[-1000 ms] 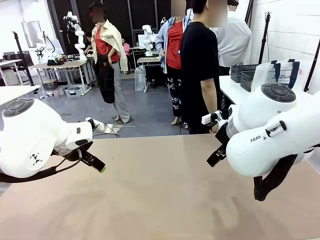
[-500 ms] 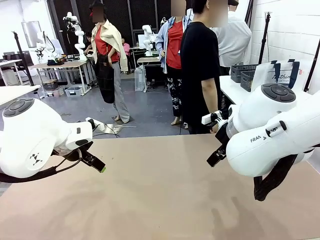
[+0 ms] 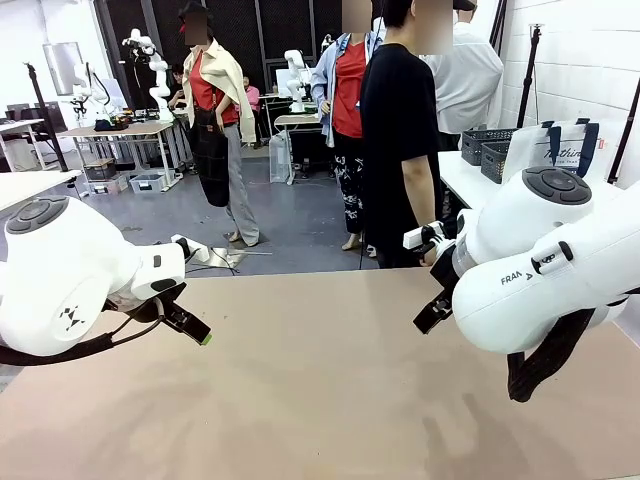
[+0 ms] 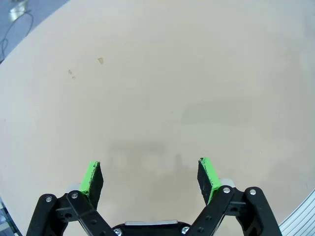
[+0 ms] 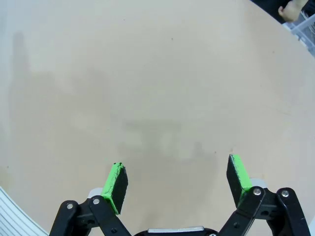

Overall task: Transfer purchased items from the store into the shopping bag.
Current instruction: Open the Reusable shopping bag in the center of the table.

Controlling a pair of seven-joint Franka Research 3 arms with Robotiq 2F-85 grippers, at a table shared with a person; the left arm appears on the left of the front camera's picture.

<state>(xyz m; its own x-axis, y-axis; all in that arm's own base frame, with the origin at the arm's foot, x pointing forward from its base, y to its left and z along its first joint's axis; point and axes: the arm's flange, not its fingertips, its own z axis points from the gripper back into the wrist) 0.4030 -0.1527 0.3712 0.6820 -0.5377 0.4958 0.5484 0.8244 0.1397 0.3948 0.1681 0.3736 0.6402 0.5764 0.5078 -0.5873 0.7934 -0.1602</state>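
Observation:
The shopping bag [image 3: 562,148], opaque white with navy handles and cursive lettering, stands on a white side table at the far right. Beside it to the left sit dark grey mesh baskets, the store [image 3: 488,148]. Both are off the brown table [image 3: 320,400] and apart from both arms. My left gripper [image 4: 150,178] hangs open over bare tabletop with nothing between its green pads [image 4: 91,178]. Also open over bare tabletop is my right gripper [image 5: 177,182], its pads [image 5: 117,181] wide apart. In the front view the left gripper's fingers [image 3: 190,326] point down to the right.
A person in a black shirt [image 3: 398,130] stands at the table's far edge, one hand [image 3: 432,242] low near my right arm [image 3: 540,260]. The hand [image 5: 290,9] also shows at the right wrist view's top corner. More people stand behind.

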